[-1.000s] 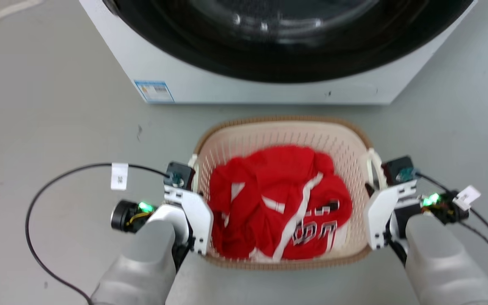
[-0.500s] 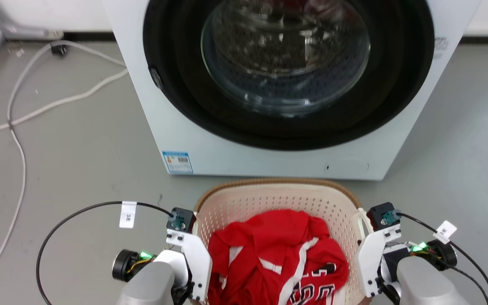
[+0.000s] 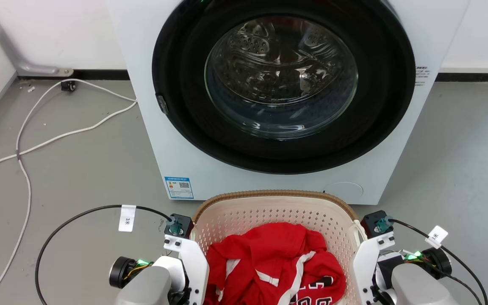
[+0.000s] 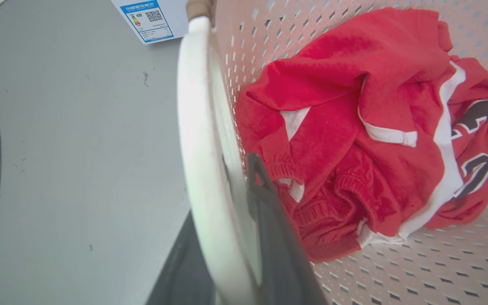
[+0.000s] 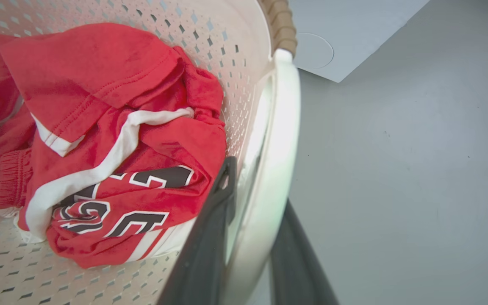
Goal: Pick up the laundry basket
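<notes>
the left end effector [image 4: 223,190] is clamped on the left loop handle [image 4: 193,127] of the laundry basket [image 3: 269,212]. in the left wrist view one dark finger runs down inside the perforated wall and the other outside, with the white loop pinched between them. the right end effector [image 5: 256,186] mirrors this on the right loop handle [image 5: 282,127], with one finger inside beside the cloth, one outside over the floor [image 3: 79,178], and the loop held between.

taking both handles at once seems the point. the tub is wide and its load sits loosely, so a matched grip on opposite sides should keep the rim level and stop the basket from swinging or tipping.

in the head view the basket sits at the bottom centre of the frame, between the two pale forearms. its brown rim lies just below the front of the washing machine [image 3: 172,161]. whether its base is clear of the floor cannot be told from these pictures.

a crumpled red garment [image 3: 269,258] with white stripes and dark lettering lies in the basket. it is bunched toward the near side, below the rim, and clear of both handles. the inner fingers lie just beside it, and i cannot tell whether they touch.

a white cable [image 3: 57,135] trails across the floor at the left of the frame, well apart from the basket.
</notes>
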Controlling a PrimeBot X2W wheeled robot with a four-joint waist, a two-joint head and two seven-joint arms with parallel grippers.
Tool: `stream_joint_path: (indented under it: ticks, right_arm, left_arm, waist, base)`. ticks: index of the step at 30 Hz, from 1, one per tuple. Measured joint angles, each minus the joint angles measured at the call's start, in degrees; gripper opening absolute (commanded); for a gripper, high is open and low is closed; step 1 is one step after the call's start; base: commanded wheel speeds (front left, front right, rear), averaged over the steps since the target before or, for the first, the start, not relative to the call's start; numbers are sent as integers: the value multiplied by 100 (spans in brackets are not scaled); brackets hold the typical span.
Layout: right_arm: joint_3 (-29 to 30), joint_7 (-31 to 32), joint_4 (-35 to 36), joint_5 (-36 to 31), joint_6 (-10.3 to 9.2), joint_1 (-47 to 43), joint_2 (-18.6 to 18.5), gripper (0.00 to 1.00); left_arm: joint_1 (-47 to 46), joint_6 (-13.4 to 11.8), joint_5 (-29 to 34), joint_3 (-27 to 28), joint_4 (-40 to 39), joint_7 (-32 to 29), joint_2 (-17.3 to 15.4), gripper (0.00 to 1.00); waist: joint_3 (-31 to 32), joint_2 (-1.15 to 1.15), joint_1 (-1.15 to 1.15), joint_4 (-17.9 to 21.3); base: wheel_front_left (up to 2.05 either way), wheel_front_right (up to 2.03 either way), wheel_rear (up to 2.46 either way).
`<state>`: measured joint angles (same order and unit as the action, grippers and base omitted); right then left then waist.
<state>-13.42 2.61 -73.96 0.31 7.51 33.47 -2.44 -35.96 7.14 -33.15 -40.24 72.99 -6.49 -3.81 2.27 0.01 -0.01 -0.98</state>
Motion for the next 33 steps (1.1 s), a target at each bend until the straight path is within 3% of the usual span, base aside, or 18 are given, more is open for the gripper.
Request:
stream_joint_path:
  ticks: [33]
  right_arm:
    - [-161, 45, -1, 225, 0, -68, -7, 0]
  left_arm:
    - [39, 0, -541, -506, 32, 20, -70, 0]
  waist:
    - [107, 0, 1, 93]
  base:
    - [0, 0, 0]
